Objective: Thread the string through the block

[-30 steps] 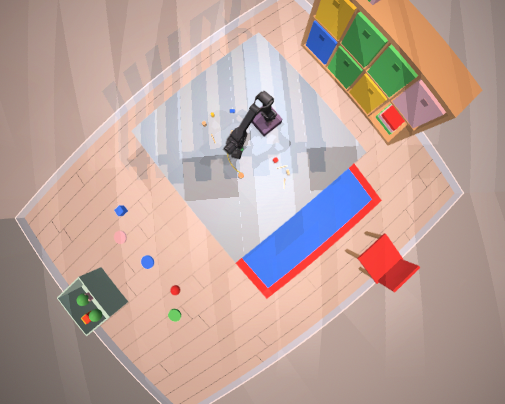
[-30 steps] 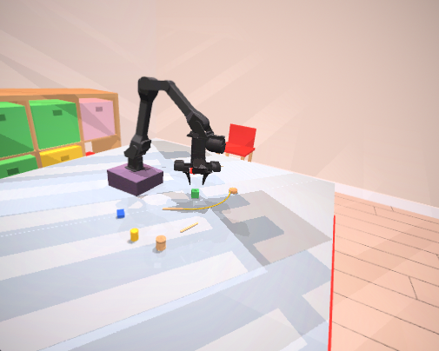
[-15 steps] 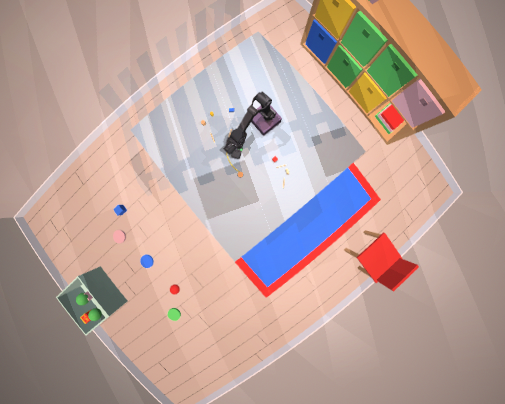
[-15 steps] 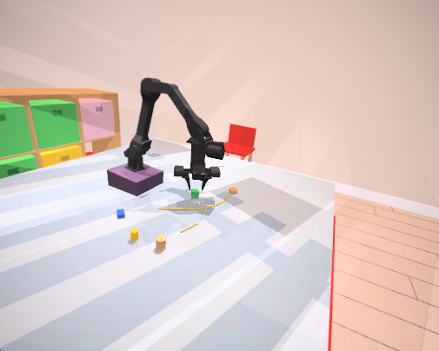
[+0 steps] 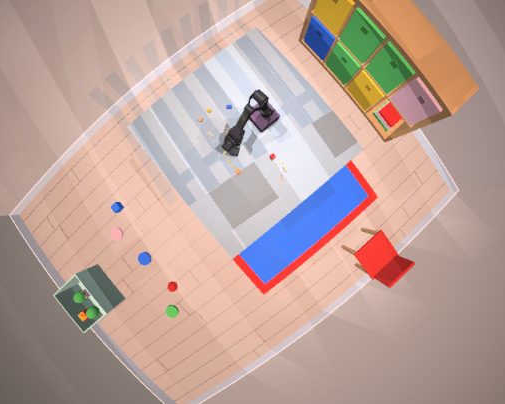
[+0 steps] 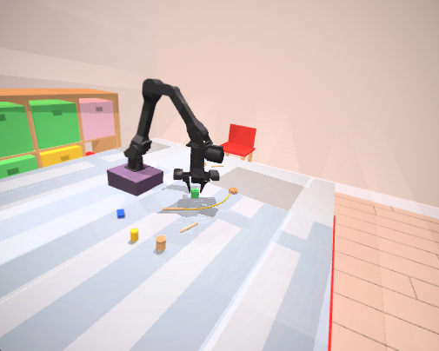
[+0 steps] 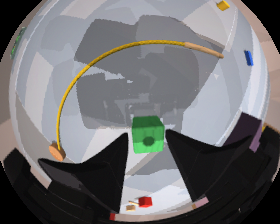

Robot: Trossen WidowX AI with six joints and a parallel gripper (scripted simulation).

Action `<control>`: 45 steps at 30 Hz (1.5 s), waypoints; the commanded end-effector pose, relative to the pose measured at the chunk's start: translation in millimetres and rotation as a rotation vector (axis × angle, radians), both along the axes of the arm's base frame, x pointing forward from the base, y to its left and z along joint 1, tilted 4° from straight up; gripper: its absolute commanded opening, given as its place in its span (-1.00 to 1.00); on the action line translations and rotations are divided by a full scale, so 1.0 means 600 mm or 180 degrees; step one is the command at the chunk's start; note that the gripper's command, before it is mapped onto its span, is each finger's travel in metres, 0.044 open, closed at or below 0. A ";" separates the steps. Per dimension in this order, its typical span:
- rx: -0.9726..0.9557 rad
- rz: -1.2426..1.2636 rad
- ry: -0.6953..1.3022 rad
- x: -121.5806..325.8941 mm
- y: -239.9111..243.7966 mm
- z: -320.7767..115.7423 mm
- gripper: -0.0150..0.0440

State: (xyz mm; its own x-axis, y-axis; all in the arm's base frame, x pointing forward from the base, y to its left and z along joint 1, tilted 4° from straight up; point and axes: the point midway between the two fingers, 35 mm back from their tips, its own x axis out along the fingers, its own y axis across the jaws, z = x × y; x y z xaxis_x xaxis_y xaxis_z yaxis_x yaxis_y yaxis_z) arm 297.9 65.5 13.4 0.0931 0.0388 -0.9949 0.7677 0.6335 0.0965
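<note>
Your half-open gripper [image 5: 231, 148] [image 6: 196, 191] [image 7: 147, 135] straddles the green block [image 5: 239, 147] [image 6: 195, 194] [image 7: 148, 134], gripping nothing; wrist view puts your string's stick [image 5: 227, 128] [image 6: 173, 209] [image 7: 204, 50] at one o'clock on the striped worktop [image 5: 293, 130] [image 6: 116, 278] [image 7: 36, 75]. From above, a red chair [image 5: 376, 252] [image 6: 238, 149] stands at four.

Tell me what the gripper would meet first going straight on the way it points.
Probably the green block with a round hole, between and just beyond the open gripper's fingertips; exact depth is unclear.

The green block with a hole [image 6: 195, 194] [image 7: 148, 134] fills the way between the fingertips of the black hand [image 6: 196, 191] [image 7: 147, 135]. The curved yellow string [image 5: 230, 161] [image 6: 216, 205] [image 7: 83, 70] bounds one side; a gap separates it from the block.
</note>
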 end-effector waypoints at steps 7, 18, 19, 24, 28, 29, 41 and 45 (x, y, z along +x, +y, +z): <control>0.0001 0.0000 -0.0002 0.000 0.000 0.000 -0.29; 0.0001 0.0000 -0.0002 0.000 0.000 0.004 -0.49; 0.0001 0.0000 -0.0002 0.000 0.000 0.005 -0.49; 0.0001 0.0000 -0.0001 -0.001 0.000 0.011 -0.49; 0.0000 0.0000 -0.0001 -0.001 0.000 0.015 -0.49; 0.0000 0.0000 -0.0001 -0.001 0.000 0.016 -0.49; 0.0000 0.0000 0.0000 -0.002 -0.001 0.025 -0.49; -0.0036 -0.0003 -0.0024 -0.003 0.000 0.024 -0.49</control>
